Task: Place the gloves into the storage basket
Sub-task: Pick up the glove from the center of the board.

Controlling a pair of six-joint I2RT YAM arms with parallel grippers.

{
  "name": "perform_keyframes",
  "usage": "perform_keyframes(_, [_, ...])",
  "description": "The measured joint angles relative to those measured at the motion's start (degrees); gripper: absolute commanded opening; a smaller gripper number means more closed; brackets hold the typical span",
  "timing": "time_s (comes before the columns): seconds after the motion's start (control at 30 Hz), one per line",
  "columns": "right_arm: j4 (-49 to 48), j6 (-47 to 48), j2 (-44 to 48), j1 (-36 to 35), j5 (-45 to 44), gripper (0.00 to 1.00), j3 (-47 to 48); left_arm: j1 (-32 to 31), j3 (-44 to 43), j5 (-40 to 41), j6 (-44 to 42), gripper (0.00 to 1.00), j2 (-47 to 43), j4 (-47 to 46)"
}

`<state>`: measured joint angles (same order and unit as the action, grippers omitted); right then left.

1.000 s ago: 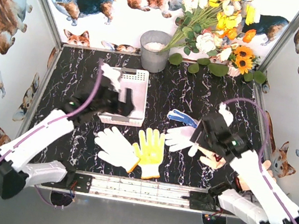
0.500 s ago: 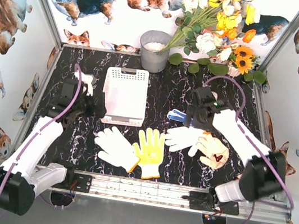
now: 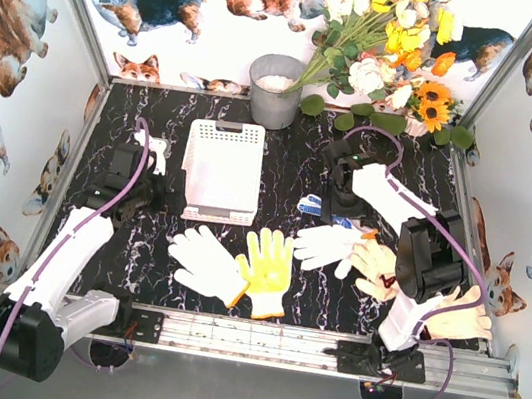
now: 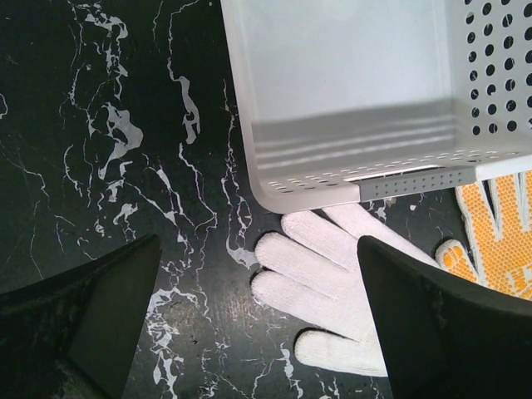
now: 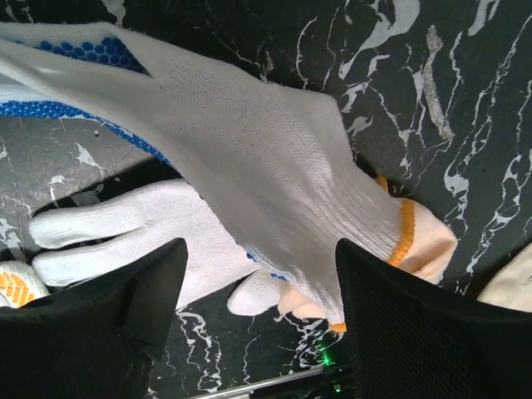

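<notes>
The white storage basket (image 3: 222, 170) stands at centre left; its near corner shows in the left wrist view (image 4: 299, 195). My left gripper (image 3: 162, 201) is open and empty beside that corner, over the fingers of a white glove (image 4: 349, 266). That white glove (image 3: 204, 259), a yellow-palmed glove (image 3: 269, 266), another white glove (image 3: 325, 244) and a beige glove (image 3: 377, 268) lie in front. My right gripper (image 3: 338, 211) is open, its jaws wide on either side of the blue-dotted glove (image 5: 274, 141) with an orange cuff, which lies over the other gloves.
A grey metal bucket (image 3: 275, 90) and a bunch of flowers (image 3: 391, 47) stand at the back. Another beige glove (image 3: 458, 316) lies at the right near my right arm. Walls with dog prints close in three sides.
My left gripper has drawn back from over the basket to its near left corner. My right arm has swung inward and toward the back, bringing its gripper down over the blue-dotted glove.
</notes>
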<state>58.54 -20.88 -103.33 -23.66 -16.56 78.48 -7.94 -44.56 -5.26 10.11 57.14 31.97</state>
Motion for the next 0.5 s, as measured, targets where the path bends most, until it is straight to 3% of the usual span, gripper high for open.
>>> perform_keyframes(0.1, [0.26,1.11,-0.28,0.0,-1.16,0.17,0.85,0.02,0.0,0.24,-0.13,1.0,0.0,-0.02])
perform_keyframes(0.13, [0.26,1.6,-0.59,0.0,-1.55,0.05,1.2,0.02,0.0,0.37,-0.15,1.0,0.04,-0.02])
perform_keyframes(0.17, [0.33,1.66,-0.96,0.0,-1.81,0.0,1.62,0.04,0.0,0.55,-0.2,1.0,0.15,-0.02])
perform_keyframes(0.37, [0.44,0.96,0.13,0.02,-0.5,0.0,2.36,0.22,0.0,1.22,-0.37,1.0,2.05,-0.09])
perform_keyframes(0.5, [1.2,0.79,7.63,0.04,2.86,0.0,2.47,0.24,0.0,0.96,-0.28,1.0,1.7,-0.39])
